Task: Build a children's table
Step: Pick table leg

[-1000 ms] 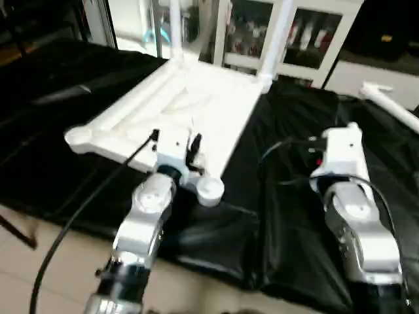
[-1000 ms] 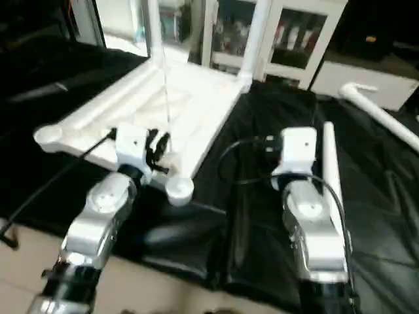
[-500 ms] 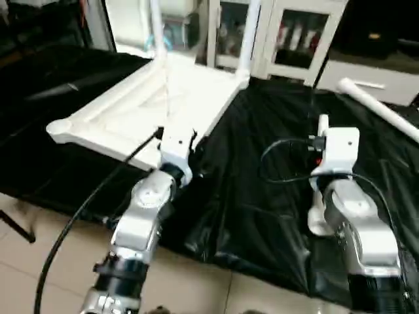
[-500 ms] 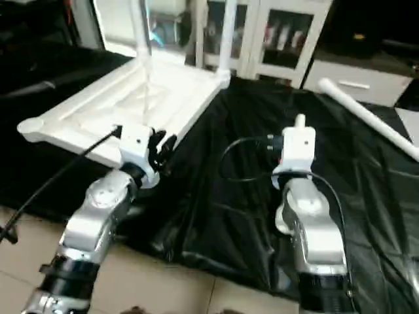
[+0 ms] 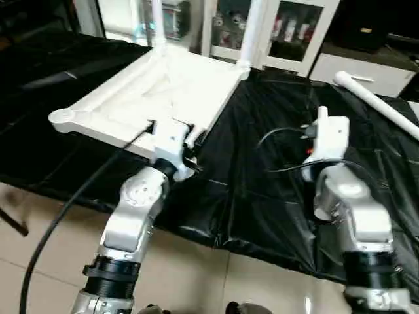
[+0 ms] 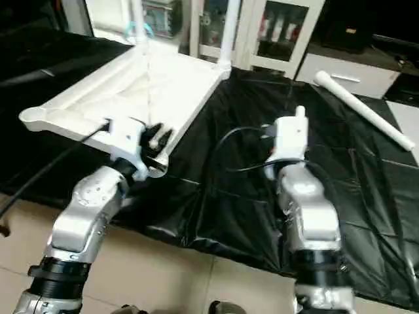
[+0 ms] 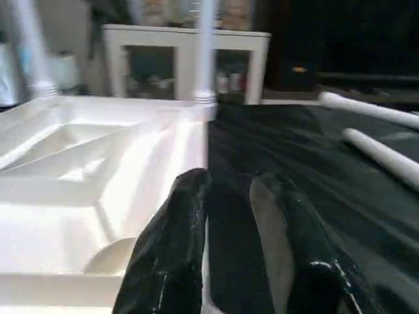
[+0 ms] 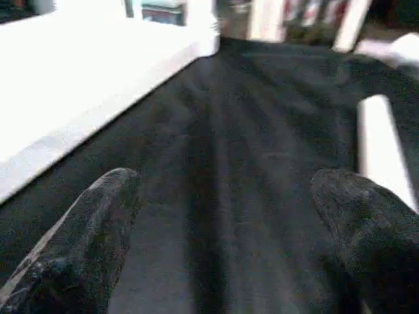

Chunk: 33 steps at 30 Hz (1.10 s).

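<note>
The white tabletop (image 5: 163, 85) lies underside up on the black cloth, with two white legs (image 5: 252, 33) standing in its far corner sockets. My left gripper (image 7: 229, 186) sits at the near right corner. Its fingers (image 6: 157, 137) stand by the tabletop's right rim (image 7: 190, 137) with a narrow gap, not closed on it. My right gripper (image 8: 229, 190) hovers wide open over bare cloth, holding nothing. A loose leg (image 8: 380, 144) lies beside its one finger, and the leg's tip (image 5: 322, 114) pokes out past the right wrist. Another loose leg (image 6: 360, 108) lies at the far right.
The black cloth (image 5: 262, 170) covers the work table, whose front edge (image 5: 216, 239) drops to a tiled floor. A white glass-door cabinet (image 5: 288, 33) stands behind the table. A black cable (image 5: 59, 222) runs along my left forearm.
The head view has tilted and shifted. My right gripper's fingers stand wider apart than before. My left gripper stays at the tabletop's near right corner.
</note>
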{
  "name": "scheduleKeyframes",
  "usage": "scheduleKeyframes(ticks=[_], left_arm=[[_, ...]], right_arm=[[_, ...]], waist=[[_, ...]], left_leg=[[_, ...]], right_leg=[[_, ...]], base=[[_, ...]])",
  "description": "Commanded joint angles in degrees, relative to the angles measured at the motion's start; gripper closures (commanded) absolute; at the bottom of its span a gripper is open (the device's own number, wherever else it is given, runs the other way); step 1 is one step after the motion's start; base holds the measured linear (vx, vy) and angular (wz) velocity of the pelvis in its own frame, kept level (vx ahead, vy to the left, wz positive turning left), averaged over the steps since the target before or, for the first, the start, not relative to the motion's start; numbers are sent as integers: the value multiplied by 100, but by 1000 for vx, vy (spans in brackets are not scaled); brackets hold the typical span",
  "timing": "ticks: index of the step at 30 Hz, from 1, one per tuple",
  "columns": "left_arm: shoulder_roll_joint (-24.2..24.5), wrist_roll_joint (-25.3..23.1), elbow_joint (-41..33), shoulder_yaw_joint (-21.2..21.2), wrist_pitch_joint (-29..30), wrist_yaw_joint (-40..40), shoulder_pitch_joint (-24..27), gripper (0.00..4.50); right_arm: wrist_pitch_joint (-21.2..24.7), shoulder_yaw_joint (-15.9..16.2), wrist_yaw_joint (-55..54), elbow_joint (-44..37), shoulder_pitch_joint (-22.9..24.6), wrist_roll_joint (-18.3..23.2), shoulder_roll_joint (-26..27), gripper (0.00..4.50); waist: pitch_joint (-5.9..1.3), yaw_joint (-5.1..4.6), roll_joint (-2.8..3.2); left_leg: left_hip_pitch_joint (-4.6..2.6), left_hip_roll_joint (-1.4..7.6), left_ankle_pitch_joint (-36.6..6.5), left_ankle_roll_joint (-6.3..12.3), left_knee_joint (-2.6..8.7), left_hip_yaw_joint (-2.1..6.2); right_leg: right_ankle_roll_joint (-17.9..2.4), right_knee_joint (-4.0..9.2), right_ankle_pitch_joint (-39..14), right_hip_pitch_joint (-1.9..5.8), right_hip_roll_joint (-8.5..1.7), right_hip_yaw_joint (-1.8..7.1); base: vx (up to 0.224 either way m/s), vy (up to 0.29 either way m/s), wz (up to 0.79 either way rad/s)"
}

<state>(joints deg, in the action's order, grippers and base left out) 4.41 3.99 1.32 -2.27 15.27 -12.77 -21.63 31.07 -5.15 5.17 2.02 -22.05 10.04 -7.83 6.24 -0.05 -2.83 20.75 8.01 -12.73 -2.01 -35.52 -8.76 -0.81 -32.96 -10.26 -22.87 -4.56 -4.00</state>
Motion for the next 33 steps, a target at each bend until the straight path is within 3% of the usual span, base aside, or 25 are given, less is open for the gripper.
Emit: scheduleKeyframes(ticks=[1, 2, 3, 5, 6, 7, 8, 9, 10, 11, 12, 13, 14, 15, 16, 17, 18, 19, 20, 21, 22, 24, 27, 31, 33], left_arm=[[21, -40, -37, 27, 98, 77, 17, 310], [31, -33, -43, 27, 99, 68, 21, 310], [83, -71, -56, 7, 113, 70, 28, 310], [96, -69, -53, 1, 96, 58, 27, 310], [93, -63, -46, 11, 93, 57, 20, 310], [89, -71, -45, 15, 95, 69, 20, 310], [85, -54, -38, 18, 92, 54, 17, 310], [82, -41, -34, 18, 90, 46, 14, 310], [107, -54, -29, -5, 75, 14, 5, 310], [112, -37, -31, -19, 88, -16, 4, 310], [130, -44, -35, -46, 105, -41, 0, 310], [151, 3, -72, -76, 135, -131, 15, 310], [151, 94, -113, -86, 185, -234, 37, 310], [199, 141, -180, -160, 227, -392, 74, 310], [289, 257, -301, -288, 245, -719, 153, 310], [354, 335, -383, -375, 263, -944, 209, 310], [469, 474, -520, -520, 301, -1321, 302, 310], [619, 653, -708, -656, 236, -1739, 421, 310], [739, 850, -874, -745, 225, -2078, 521, 310], [753, 864, -888, -753, 229, -2106, 529, 310], [840, 952, -974, -799, 256, -2282, 574, 310], [1169, 1021, -1112, -908, 368, -2664, 618, 310], [1432, 1104, -1160, -903, 447, -3011, 621, 310], [1678, 1170, -1208, -907, 564, -3333, 595, 310], [1842, 1258, -1219, -968, 679, -3549, 552, 310]], right_arm=[[40, 30, 70, -188, 36, 96, -19, 3], [38, 36, 81, -198, 46, 107, -8, 3], [49, 49, 111, -227, 77, 123, 33, 3], [34, 63, 132, -226, 85, 105, 43, 3], [39, 58, 126, -229, 90, 80, 54, 3], [47, 50, 115, -237, 98, 71, 61, 3], [46, 50, 115, -248, 105, 69, 66, 3], [43, 52, 118, -257, 112, 70, 68, 3], [59, 77, 86, -264, 116, 27, 61, 3], [72, 104, 66, -272, 129, 9, 46, 3], [90, 129, 40, -280, 141, -14, 30, 3], [147, 147, -29, -299, 150, -57, 21, 3], [197, 150, -77, -305, 150, -85, 18, 3], [342, 156, -174, -310, 131, -162, 0, 3], [596, 114, -270, -292, 83, -186, -17, 3], [769, 85, -299, -287, 53, -176, -32, 3], [1026, 31, -279, -283, 7, -105, -59, 3], [1194, -87, -380, -290, -19, -85, -54, 3], [1384, -142, -509, -285, -54, -165, -87, 3], [1395, -139, -511, -286, -56, -172, -94, 3], [1467, -124, -522, -288, -69, -217, -136, 3], [1623, -147, -646, -332, -159, -339, -228, 3], [1981, -150, -780, -433, -302, -511, -388, 3], [2506, -208, -842, -409, -454, -514, -523, 3], [3032, -304, -718, -198, -564, -344, -588, 3]], waist=[[-348, -37, 17], [-378, -64, 121], [-201, -89, 39], [-211, -56, 29], [-204, -4, 26], [-256, -6, -173], [-332, 122, -111], [-462, 263, -284], [-523, 417, -223], [-538, 408, -203], [-580, 419, -162], [-562, 421, -16], [-561, 379, 93], [-566, 199, 305], [-713, 90, 352], [-733, 117, 254], [-785, 149, 102], [-754, 138, -36], [-712, 227, -331], [-728, 308, -311], [-726, 340, -227], [-673, 264, -180], [-446, 166, -71], [-301, 140, -100], [-318, 116, -114]], left_leg=[[-259, 436, -2975, -59, 667, 230], [-770, 531, -3146, -285, 597, 0], [-1092, 799, -4255, -455, 725, -41], [-1015, 1046, -4430, -455, 973, -100], [-979, 1137, -4410, -440, 1096, -273], [-419, 613, -3971, 23, 852, -199], [-467, 359, -3397, 77, 571, -309], [-79, 100, -1697, 399, 49, -182], [191, 120, -736, 545, -237, 70], [470, 145, -152, 496, -363, 227], [576, 174, 180, 430, -362, 267], [566, 291, 892, 415, -55, 288], [439, 328, 1408, 480, 211, 246], [-67, 562, 2543, 1176, 359, 550], [-921, 1040, 3987, 2067, 110, 1060], [-913, 1114, 5020, 2201, 8, 1088], [-968, 1026, 7083, 2131, -166, 1088], [-808, 590, 7383, 1894, -309, 926], [-24, -118, 5429, 1443, -229, 410], [98, -227, 4378, 1265, -142, 272], [154, -90, 2888, 946, -4, 178], [190, 57, 1716, 539, 215, 141], [23, 294, -439, -206, 481, 93], [-168, 313, -2236, -703, 525, 44], [-88, 304, -2151, -732, 551, 91]], right_leg=[[-407, 520, -3322, 235, -378, 149], [-431, 617, -3334, -78, -144, 253], [-422, 306, -2803, -326, 52, -114], [-485, -58, -2193, -214, -82, -162], [-578, -313, -1737, -180, -156, -176], [-245, 98, -2232, 316, -422, 93], [-173, 384, -3262, 292, -549, 277], [-130, 596, -4410, 811, -905, 705], [-656, 604, -4055, 1023, -1163, 935], [-1355, 444, -2634, 1161, -1081, 860], [-1648, 346, -1800, 1207, -995, 742], [-1897, 173, -533, 1018, -680, 403], [-1722, 54, -159, 869, -361, 117], [-1029, -380, 199, 453, 155, -214], [-394, -664, -424, -370, 19, 3], [-115, -655, -148, -415, -109, 160], [361, -580, 711, -550, -285, 428], [425, -379, 1724, -581, -401, 634], [349, -403, 3540, 33, -242, 684], [187, -375, 4167, 174, -218, 685], [-250, -365, 4636, 243, -256, 673], [-656, -307, 3931, 368, -194, 561], [-874, 20, -248, 230, -152, 524], [-153, 333, -3543, -18, -159, 534], [51, 349, -3783, 14, -185, 533]], base=[[0, 0, 0], [0, 0, 0], [76, -25, -40], [114, -24, -67], [123, -53, -69], [110, -87, -37], [110, -87, -37], [141, -88, -9], [201, -71, -7], [201, -71, -7], [210, -36, -9], [218, 4, -10], [218, 4, -10], [224, 3, -10], [206, 8, -1], [206, 8, -1], [104, 49, 0], [0, 0, 0], [0, 0, 0], [0, 0, 0], [6, -58, 20], [-14, -69, 8], [-76, -60, -10], [-102, -29, 0], [-100, -9, -3]])
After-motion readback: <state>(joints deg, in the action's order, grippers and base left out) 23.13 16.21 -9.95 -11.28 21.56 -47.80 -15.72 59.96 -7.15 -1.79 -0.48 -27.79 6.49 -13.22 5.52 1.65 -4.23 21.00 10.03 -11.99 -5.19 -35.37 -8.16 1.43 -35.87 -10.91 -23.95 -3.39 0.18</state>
